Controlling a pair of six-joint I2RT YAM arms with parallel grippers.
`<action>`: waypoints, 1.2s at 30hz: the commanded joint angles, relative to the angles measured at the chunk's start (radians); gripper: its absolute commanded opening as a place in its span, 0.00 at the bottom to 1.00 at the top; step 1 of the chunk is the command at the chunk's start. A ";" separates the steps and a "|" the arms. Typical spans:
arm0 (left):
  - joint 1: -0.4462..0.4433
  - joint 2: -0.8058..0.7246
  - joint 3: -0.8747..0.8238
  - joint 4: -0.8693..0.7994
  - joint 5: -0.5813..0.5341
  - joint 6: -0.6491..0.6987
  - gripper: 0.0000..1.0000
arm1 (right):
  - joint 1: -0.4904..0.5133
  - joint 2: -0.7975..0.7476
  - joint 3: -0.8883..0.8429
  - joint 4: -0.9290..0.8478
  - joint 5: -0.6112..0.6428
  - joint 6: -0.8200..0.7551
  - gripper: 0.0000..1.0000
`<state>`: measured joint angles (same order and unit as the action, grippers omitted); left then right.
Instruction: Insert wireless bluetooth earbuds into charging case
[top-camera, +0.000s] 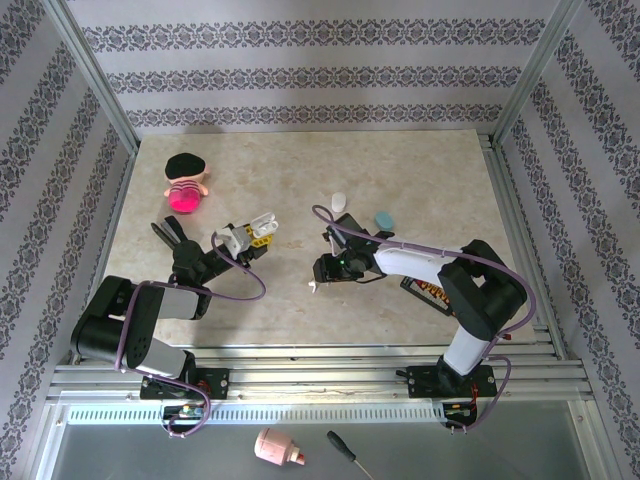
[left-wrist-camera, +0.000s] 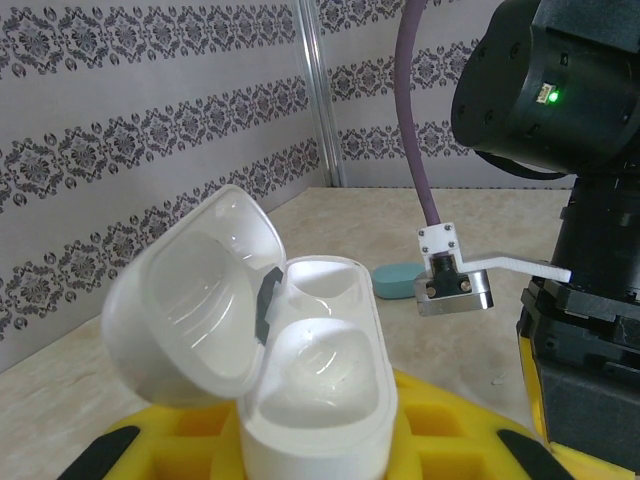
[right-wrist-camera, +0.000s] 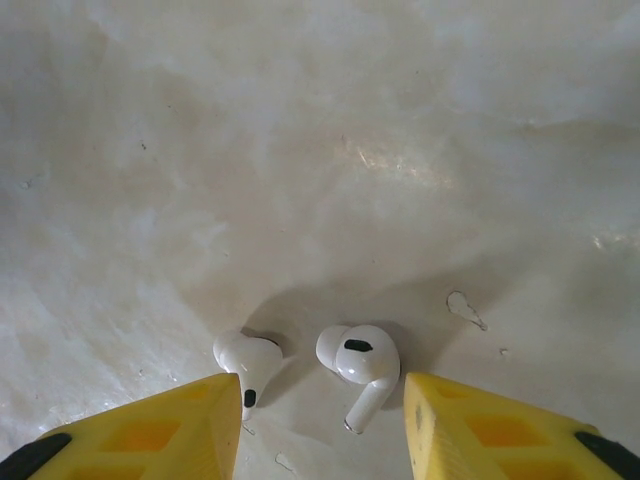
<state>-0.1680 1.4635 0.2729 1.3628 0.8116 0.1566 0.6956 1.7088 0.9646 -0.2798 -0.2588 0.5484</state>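
from above, my left fingers hold the rounded white plastic charging case up off the pale marbled tabletop, left of centre, with its lid open. my right fingers point down at the tabletop near the middle, just to the right of the case. a closed white pebble-shaped case and a pale teal case lie farther back, apart from both arms. a pink plush doll with a black cap sits at the far left.

at my left wrist, the yellow fingers are clamped on the lower half of the charging case. the lid is hinged back to the left and both moulded wells look empty. the teal case lies beyond on the tabletop.

at my right wrist, the fingers are partly open with nothing in them. the two wireless earbuds lie on the tabletop in the gap between them, side by side and not touching. they are glossy white plastic, each with a rounded head, a small black mark and a short stem. the right one's stem points toward me. the left one lies close to the finger on the left of this view.

i judge them very light, hard and slick, so likely to skid or pop out under an off-centre pinch. i would close gently across the bulbous head of one earbud, leaving the stem free to drop into a well.
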 joint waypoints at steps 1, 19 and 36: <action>0.018 -0.005 -0.001 0.064 0.035 -0.013 0.01 | -0.016 -0.012 0.057 -0.075 -0.006 -0.094 0.47; 0.028 -0.027 -0.023 0.064 0.067 -0.012 0.01 | -0.109 0.184 0.332 -0.423 -0.190 -0.428 0.38; 0.029 -0.006 -0.005 0.064 0.088 -0.022 0.01 | -0.109 0.287 0.367 -0.409 -0.262 -0.455 0.35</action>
<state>-0.1547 1.4559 0.2596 1.3640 0.8650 0.1524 0.5850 1.9736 1.3243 -0.6910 -0.4892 0.1177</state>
